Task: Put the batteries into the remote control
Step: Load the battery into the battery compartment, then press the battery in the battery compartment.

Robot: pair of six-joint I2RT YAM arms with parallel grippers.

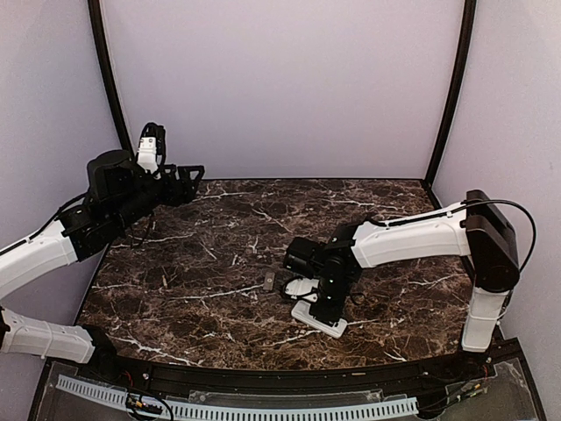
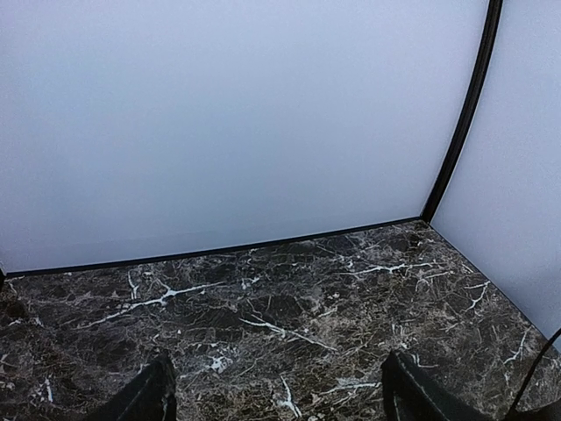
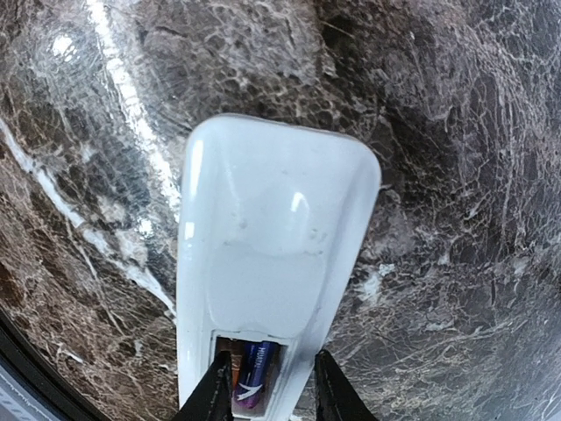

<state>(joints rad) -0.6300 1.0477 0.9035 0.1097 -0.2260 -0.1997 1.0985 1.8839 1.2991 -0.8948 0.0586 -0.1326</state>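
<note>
The remote control (image 3: 272,237) lies back up on the marble, its battery bay open at the near end. A battery (image 3: 254,373) with a blue-purple label sits tilted in the bay, with something orange beside it. My right gripper (image 3: 270,390) hangs over the bay, its fingers a little wider apart than the battery and not pressing it. From above, the right gripper (image 1: 323,311) points down onto the remote control (image 1: 326,324). A small flat rectangular piece lies on the table to its left. My left gripper (image 1: 188,174) is raised at the far left, open and empty.
The small white piece (image 1: 302,287) just beyond the remote is part of the right gripper's wrist. The left wrist view shows only marble (image 2: 280,316), the back wall and the black corner post (image 2: 460,114). The right arm's base (image 1: 482,324) stands at the near right.
</note>
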